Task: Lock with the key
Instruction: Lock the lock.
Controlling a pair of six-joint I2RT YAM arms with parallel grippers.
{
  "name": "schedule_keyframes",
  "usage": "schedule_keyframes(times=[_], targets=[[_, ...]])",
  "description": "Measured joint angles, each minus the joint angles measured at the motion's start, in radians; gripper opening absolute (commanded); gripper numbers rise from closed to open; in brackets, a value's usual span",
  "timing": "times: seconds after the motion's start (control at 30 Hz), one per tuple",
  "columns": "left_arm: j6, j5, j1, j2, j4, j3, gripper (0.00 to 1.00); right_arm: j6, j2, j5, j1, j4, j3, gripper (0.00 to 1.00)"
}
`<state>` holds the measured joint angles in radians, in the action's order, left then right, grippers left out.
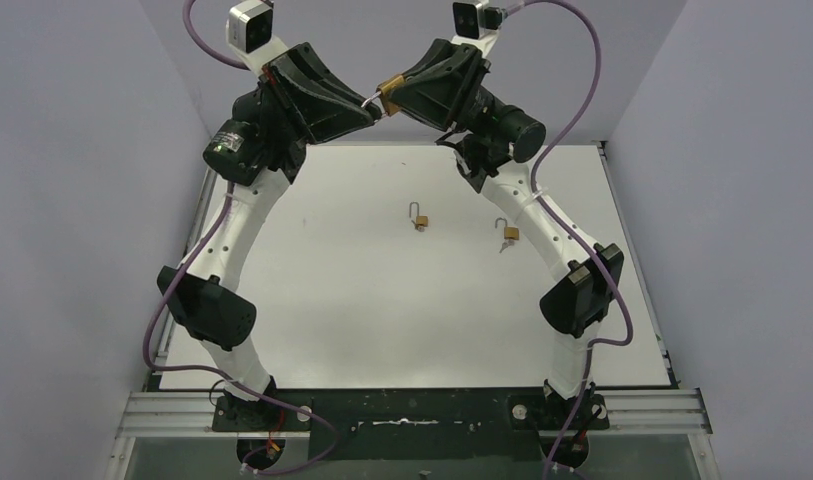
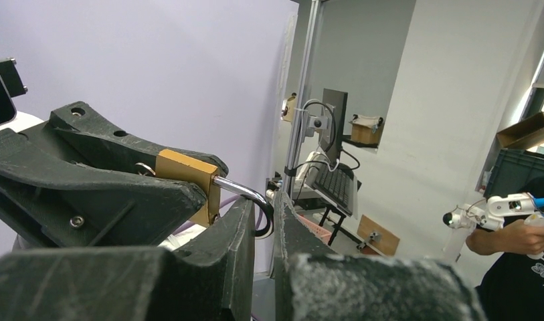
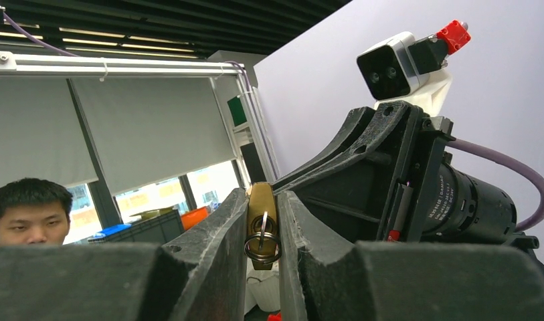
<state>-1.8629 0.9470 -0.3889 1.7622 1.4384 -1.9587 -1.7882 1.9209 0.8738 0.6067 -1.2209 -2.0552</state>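
Two arms meet nose to nose high over the desk (image 1: 332, 290), sharing one brass padlock (image 2: 185, 179). R tool (image 3: 262, 200) is clamped on the lock's body, its fingers flat on the broad faces. A key ring (image 3: 261, 246) hangs at the body's end that faces R's wrist; the key itself is too hidden to make out. L tool (image 2: 272, 221) is drawn narrow on the steel shackle (image 2: 245, 190), whose bend sits in the slit between its fingers.

So the lock's long axis runs along the line from tool to tool: shackle end toward L, keyhole end toward R. That line prob. decides the next move. To shut the lock, L would need to press the shackle along it into the body while R braces. Any key turn falls at R's end, where neither tool has a finger free. Whether the shackle's free leg is seated can't be told from here.

A spare padlock (image 1: 420, 218) near ctr and a second spare (image 1: 506, 233) to its R lie on the desk, well apart from both tools.
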Motion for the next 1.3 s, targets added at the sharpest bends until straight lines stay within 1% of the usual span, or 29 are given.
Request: schedule_keyframes(times=[0.23, 0.5, 0.67, 0.9, 1.03, 1.3], targets=[[-0.022, -0.017, 0.0, 0.018, 0.028, -0.018, 0.0, 0.054, -0.021, -0.024, 0.019, 0.01, 0.037, 0.0], [-0.032, -0.073, -0.008, 0.022, 0.062, -0.008, 0.0, 0.161, -0.061, -0.015, 0.029, 0.1, 0.043, 0.0], [-0.036, -0.094, -0.01, 0.031, 0.108, -0.028, 0.0, 0.223, -0.089, -0.031, 0.06, 0.146, 0.06, 0.0], [-0.049, -0.106, -0.037, 0.052, 0.118, -0.09, 0.0, 0.16, -0.056, -0.137, 0.122, 0.016, 0.071, 0.0], [-0.054, -0.106, -0.047, 0.06, 0.118, -0.12, 0.0, 0.123, -0.039, -0.182, 0.157, -0.031, 0.072, 0.0], [-0.032, -0.107, -0.076, 0.058, 0.117, -0.143, 0.0, 0.087, -0.041, -0.206, 0.205, -0.059, 0.083, 0.0]])
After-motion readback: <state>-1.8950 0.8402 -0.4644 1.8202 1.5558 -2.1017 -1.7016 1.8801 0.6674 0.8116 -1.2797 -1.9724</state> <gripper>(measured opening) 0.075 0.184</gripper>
